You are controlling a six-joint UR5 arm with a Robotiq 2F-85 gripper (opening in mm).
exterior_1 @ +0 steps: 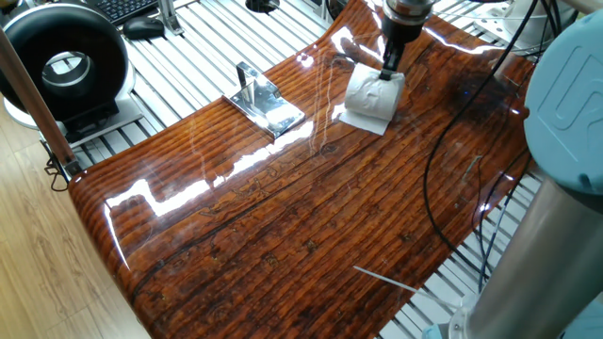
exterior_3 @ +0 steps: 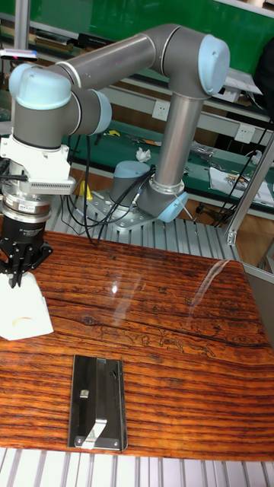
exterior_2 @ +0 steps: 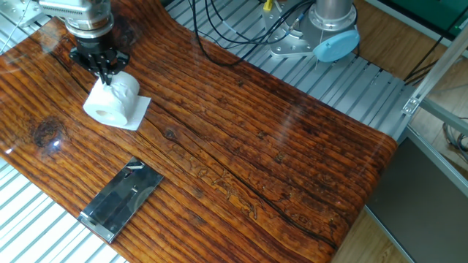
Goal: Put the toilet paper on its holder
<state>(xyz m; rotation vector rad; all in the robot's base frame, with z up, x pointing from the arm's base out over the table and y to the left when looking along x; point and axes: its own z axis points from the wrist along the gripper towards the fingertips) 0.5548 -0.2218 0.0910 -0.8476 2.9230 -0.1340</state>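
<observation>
The toilet paper (exterior_1: 369,98) is a small white roll near the far end of the wooden table (exterior_1: 283,217), tilted, with its loose sheet trailing on the wood. My gripper (exterior_1: 387,72) comes down from above and is shut on the roll's upper edge. In the other fixed view the gripper (exterior_2: 107,76) pinches the toilet paper (exterior_2: 112,103), whose hollow core faces the camera. The holder (exterior_1: 268,104), a chrome plate with a short bent bar, stands apart to the left of the roll. The tall fixed view shows the gripper (exterior_3: 15,278), the toilet paper (exterior_3: 23,313) and the holder (exterior_3: 97,402).
A large black ring-shaped device (exterior_1: 66,58) stands off the table at the left, with a keyboard and mouse behind it. The arm's base (exterior_2: 322,33) and cables sit beyond the table's far edge. A thin pale cable tie end sticks out from the arm near the table's right edge.
</observation>
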